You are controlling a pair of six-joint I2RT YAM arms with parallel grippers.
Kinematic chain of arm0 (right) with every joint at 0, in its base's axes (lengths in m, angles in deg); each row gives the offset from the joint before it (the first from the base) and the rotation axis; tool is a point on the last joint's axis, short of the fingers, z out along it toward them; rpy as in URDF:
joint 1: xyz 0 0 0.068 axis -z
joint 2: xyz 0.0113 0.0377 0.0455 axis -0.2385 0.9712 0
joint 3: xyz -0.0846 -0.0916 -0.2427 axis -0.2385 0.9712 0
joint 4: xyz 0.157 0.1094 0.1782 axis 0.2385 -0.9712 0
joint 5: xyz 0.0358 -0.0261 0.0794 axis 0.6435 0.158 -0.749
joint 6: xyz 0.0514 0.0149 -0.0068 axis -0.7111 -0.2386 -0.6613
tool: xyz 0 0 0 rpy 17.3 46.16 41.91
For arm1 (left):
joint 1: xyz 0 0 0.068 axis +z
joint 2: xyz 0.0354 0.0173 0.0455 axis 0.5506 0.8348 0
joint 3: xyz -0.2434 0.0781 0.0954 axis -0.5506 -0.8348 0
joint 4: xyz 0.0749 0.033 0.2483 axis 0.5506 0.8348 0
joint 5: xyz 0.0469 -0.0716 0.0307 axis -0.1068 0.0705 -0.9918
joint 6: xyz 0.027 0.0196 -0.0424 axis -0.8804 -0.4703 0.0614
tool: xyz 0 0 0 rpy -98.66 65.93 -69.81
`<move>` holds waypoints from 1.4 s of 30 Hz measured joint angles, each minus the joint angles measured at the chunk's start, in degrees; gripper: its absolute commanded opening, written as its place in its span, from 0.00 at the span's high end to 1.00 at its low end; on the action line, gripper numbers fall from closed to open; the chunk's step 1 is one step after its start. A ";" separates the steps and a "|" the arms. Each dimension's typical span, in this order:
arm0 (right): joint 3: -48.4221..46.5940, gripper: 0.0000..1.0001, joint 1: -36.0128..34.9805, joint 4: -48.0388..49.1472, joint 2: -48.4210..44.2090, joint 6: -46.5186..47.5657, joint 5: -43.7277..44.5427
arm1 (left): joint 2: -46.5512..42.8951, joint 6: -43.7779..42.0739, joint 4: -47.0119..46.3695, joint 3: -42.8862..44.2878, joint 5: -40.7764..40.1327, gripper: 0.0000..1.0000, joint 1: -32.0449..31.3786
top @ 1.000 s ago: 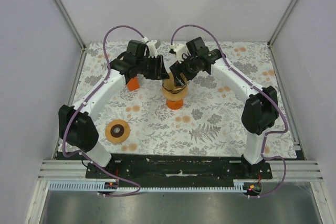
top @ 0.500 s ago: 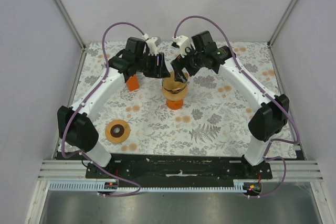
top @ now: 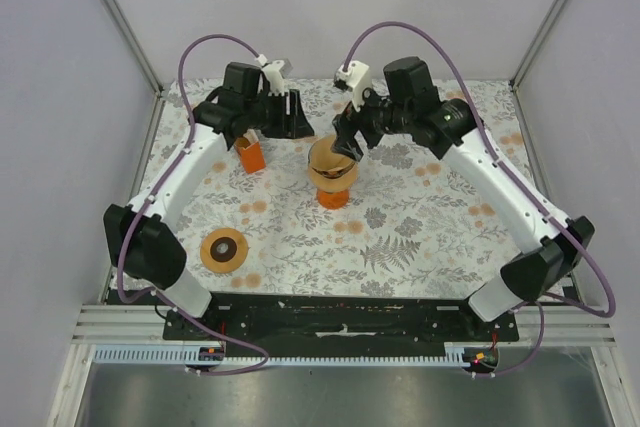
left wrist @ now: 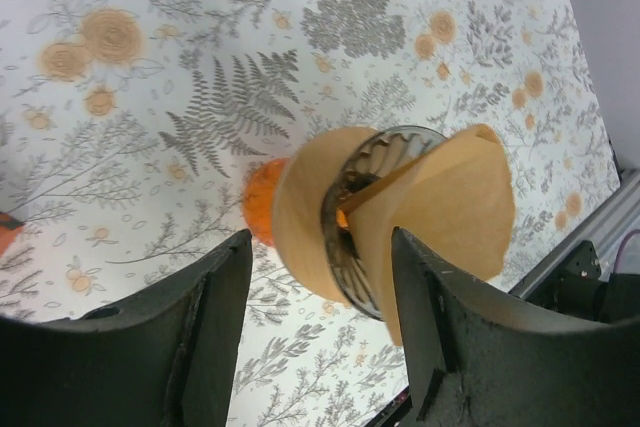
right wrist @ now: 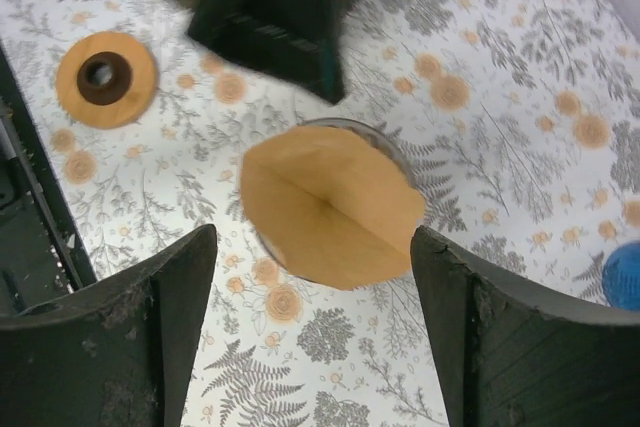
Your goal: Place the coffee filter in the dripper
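The fingers (left wrist: 215, 327) of the left gripper (top: 292, 119) stand well apart with nothing between them, and the fingers (right wrist: 170, 317) of the right gripper (top: 350, 137) are spread wider yet, likewise holding nothing. Both grippers hang above the far middle of the table's flowered cloth (top: 420, 227), the left one just to the left of the dripper (top: 333, 169) and the right one just beyond it on the right, neither touching it. The brown coffee filter (right wrist: 330, 202) sits in the mouth of the dripper, free of both grippers; from the right wrist it shows as a rounded sheet with a crease across its middle, covering most of the glass rim. From the left wrist the paper is seen lying against the ribbed inside of the dripper, one flap standing up past the rim. The dripper rests upright on an orange base (top: 333, 197). A small orange block (top: 250, 157) stands to the left, under the left arm, and a wooden disc (top: 224, 249) with a dark hole lies near the left arm's base
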 measured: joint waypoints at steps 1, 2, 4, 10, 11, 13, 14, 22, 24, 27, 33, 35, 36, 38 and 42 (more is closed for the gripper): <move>1.03 0.20 -1.27 0.66 -1.38 0.68 0.28 | 0.00 0.00 0.02 0.02 0.17 0.36 1.07; 2.25 0.23 -3.45 1.31 -2.99 1.92 0.98 | 0.00 0.00 0.02 0.04 0.44 0.36 2.32; 3.82 0.33 -8.63 2.32 -4.81 4.79 2.95 | -0.07 0.02 0.04 0.07 0.79 0.36 5.05; 4.55 0.48 -21.90 2.73 -1.62 13.73 8.79 | -1.57 -0.22 0.13 0.07 1.31 0.35 13.62; 4.15 0.52 -23.08 2.43 0.26 15.13 10.45 | -2.08 -0.39 0.15 0.07 1.46 0.35 14.93; 2.97 0.61 -24.63 1.99 4.96 17.49 13.86 | -3.21 -0.81 0.24 0.07 1.81 0.35 17.42; 1.97 0.66 -25.31 1.53 7.69 18.58 16.04 | -3.76 -1.09 0.26 0.07 1.99 0.35 18.49; -4.92 0.81 -28.33 -1.27 28.63 25.20 33.24 | -7.04 -3.17 0.22 -1.14 3.04 0.35 26.21; -5.35 0.82 -28.55 -1.38 31.43 26.32 36.17 | -7.04 -3.23 0.15 -1.86 3.52 0.35 27.54; -6.14 0.82 -28.44 -0.72 35.76 27.89 41.07 | -7.04 -3.30 0.24 -3.02 3.78 0.35 28.59; -6.80 0.82 -27.08 1.42 41.48 28.98 48.00 | -7.06 -3.41 0.15 -3.72 4.39 0.35 28.81; -6.80 0.82 -26.10 1.73 42.62 28.92 49.35 | -7.19 -3.43 0.15 -3.72 4.76 0.35 28.81; -6.78 0.82 -25.38 1.81 43.08 28.81 50.01 | -7.21 -3.43 0.13 -3.72 4.96 0.35 28.83; -6.27 0.81 -24.33 2.58 43.21 28.59 50.69 | -7.26 -3.43 0.02 -3.72 5.14 0.35 28.87; -3.02 0.80 -22.38 4.70 42.34 27.71 52.65 | -7.26 -3.43 -0.07 -3.72 5.53 0.35 28.92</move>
